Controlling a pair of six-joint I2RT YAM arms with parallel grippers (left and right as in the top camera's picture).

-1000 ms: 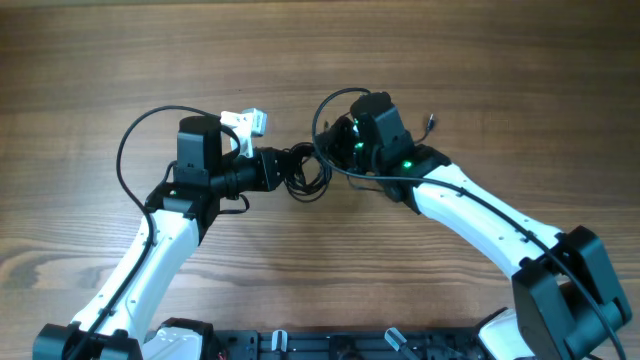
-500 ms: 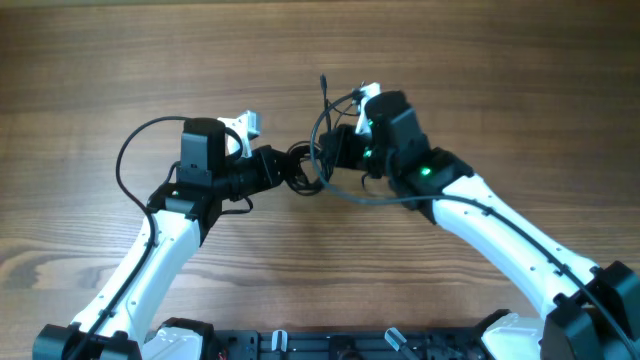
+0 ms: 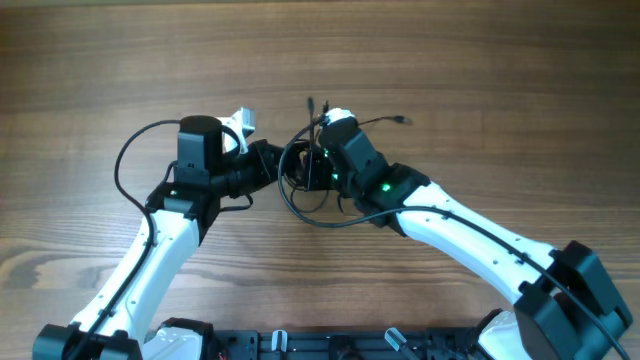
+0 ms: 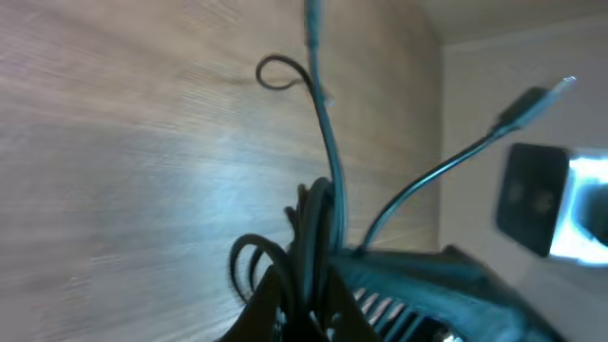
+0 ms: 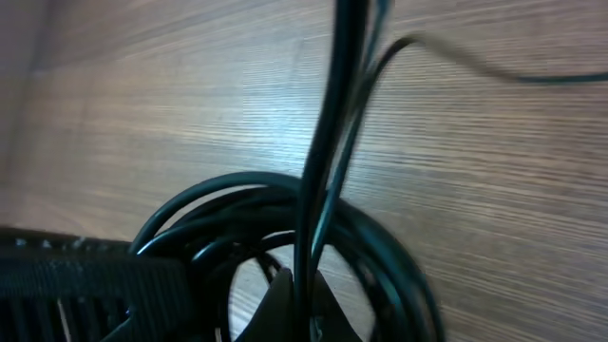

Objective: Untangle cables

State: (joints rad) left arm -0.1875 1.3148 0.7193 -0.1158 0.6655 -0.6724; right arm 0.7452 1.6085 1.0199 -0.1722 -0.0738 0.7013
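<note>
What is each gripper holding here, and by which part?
Both hold the cables: left gripper and right gripper each pinch strands at the coiled tangle, mid-length; the plug tips stick out free.

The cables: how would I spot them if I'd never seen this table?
On the wooden table, find where the two white arms meet. The left gripper and right gripper both pinch a small black tangle: the cables. They are thinner than the arms' own cords, with loose plug ends poking out.

Wood-grain table (image 3: pixel 100 60), thin black cables (image 3: pixel 297 170) bunched at its middle
</note>
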